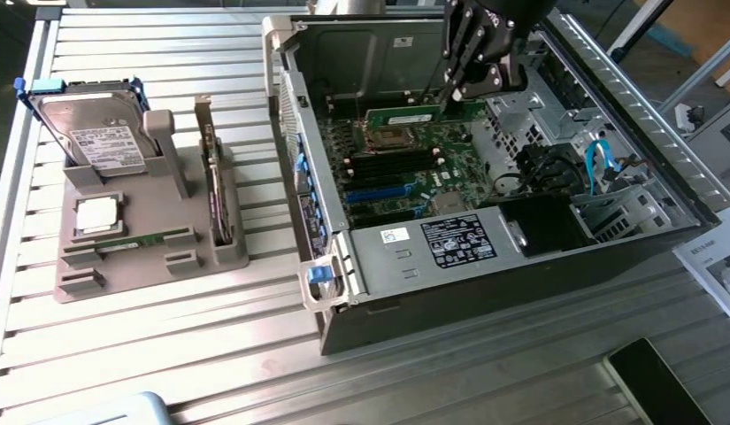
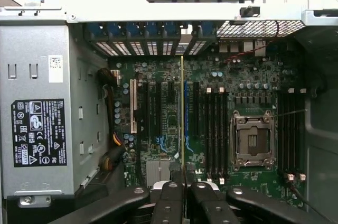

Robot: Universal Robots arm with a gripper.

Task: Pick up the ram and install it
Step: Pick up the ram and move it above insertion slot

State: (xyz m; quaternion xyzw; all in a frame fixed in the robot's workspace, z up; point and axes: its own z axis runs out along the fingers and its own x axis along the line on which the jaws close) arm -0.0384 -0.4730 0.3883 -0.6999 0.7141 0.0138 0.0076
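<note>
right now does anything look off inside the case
Nothing damaged or spilled. The ram hangs straight above the board, not in a slot. The cpu socket is empty, likely just the setup.

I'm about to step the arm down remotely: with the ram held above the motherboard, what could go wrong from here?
1. The ram, clamped in the gripper, looks lined up nearer the blue expansion slot than the black memory slots; pressing down there could jam or crack it.
2. The bare CPU socket sits right beside those memory slots; a slipped or tilted stick might strike it.
</note>
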